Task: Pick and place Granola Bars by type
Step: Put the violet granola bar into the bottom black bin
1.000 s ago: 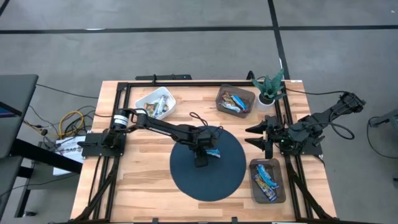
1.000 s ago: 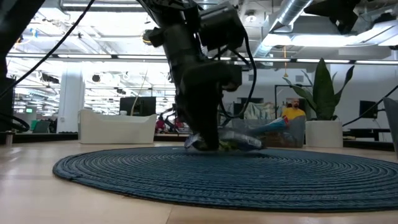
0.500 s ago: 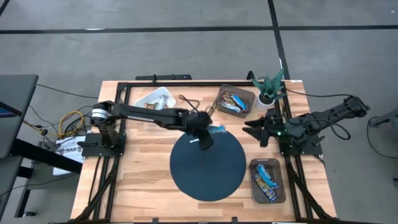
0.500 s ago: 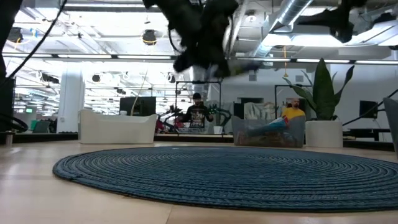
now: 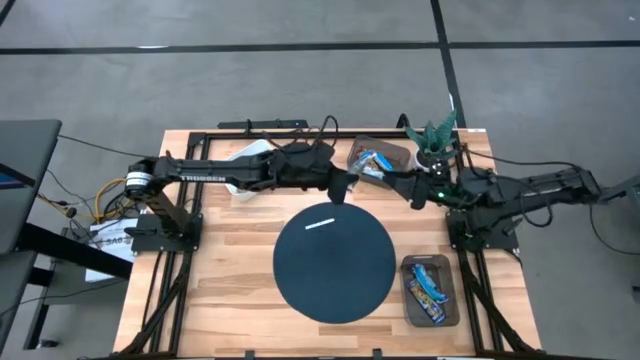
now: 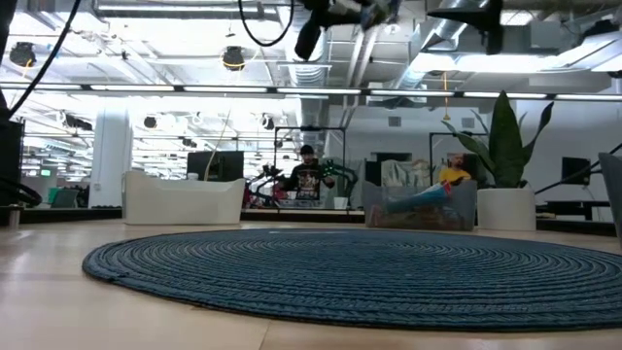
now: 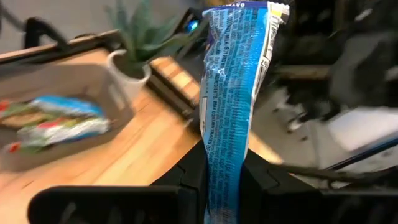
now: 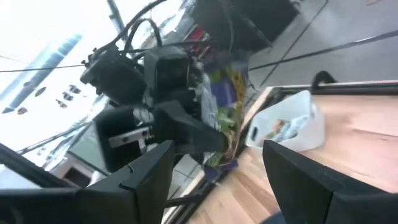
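Nearest the front edge of the wooden table (image 5: 230,290), a grey bin (image 5: 432,290) at the right holds multicoloured granola bars (image 5: 428,289). Beside it lies the round dark mat (image 5: 335,262), bare except for a thin white strip (image 5: 320,223) near its far side.

Beyond the mat, the left gripper (image 5: 352,180) hangs in the air by the far grey bin (image 5: 378,161), its jaws closed on 1 blue granola bar (image 7: 231,93), which stands up between the fingers (image 7: 186,171). The right gripper (image 5: 404,187) faces it from close by, its jaws spread wide and holding nothing.

Along the far edge sit a white bin (image 5: 248,162) of mixed bars, the far grey bin with more bars, and a small potted plant (image 5: 433,143).
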Controlling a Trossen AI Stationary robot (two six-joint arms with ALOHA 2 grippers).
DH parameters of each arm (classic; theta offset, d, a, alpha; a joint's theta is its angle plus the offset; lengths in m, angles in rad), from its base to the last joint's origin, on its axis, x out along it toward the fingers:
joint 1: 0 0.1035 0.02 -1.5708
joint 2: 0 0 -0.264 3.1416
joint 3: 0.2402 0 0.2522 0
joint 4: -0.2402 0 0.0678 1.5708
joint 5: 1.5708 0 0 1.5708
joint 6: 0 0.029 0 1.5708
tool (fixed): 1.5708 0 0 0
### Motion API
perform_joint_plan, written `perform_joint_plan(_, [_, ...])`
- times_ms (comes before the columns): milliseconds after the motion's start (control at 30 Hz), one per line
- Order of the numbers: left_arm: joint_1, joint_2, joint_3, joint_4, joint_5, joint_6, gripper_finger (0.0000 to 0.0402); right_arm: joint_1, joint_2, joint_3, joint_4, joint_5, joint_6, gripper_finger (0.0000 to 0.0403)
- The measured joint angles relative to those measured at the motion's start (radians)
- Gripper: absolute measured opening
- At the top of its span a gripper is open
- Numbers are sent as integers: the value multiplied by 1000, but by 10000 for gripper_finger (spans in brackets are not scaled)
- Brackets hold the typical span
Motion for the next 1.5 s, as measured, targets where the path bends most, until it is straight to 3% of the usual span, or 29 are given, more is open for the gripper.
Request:
perform_joint_plan(300, [-1, 2, 0, 96, 97, -43, 48, -91, 144, 0, 309, -175, -121, 240])
perform_joint_plan(567, [-2, 2, 0, 161, 170, -73, 48, -153, 209, 0, 376, -275, -108, 240])
perform_joint_plan(867, [-1, 2, 0, 124, 148, -79, 48, -167, 194, 0, 362, -311, -95, 240])
perform_joint_plan(1167, [6, 3, 0, 96, 122, -71, 48, -168, 134, 1, 190, -259, -98, 240])
perform_joint_plan(1500, [6, 3, 0, 201, 217, -68, 48, -168, 134, 1, 204, -283, -98, 240])
